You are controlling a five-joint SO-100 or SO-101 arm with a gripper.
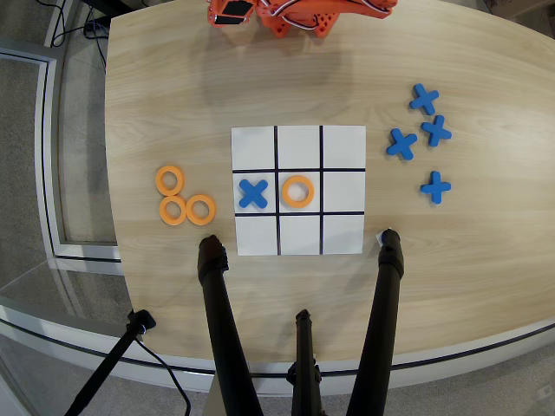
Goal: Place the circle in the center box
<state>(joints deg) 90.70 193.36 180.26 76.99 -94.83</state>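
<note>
An orange circle (297, 191) lies flat inside the center box (314, 208) of the white 3x3 grid sheet (342, 147), within its black lines. The orange arm (299, 12) is folded at the table's far edge, well away from the grid. Only part of my gripper (231, 12) shows at the top edge of the overhead view, and its jaws are too cropped to read. Nothing hangs from it.
A blue X (252, 193) sits in the grid's middle-left cell. Three spare orange rings (173, 211) lie left of the sheet, and several blue X pieces (424, 130) lie to its right. Black tripod legs (217, 295) stand on the table's near edge.
</note>
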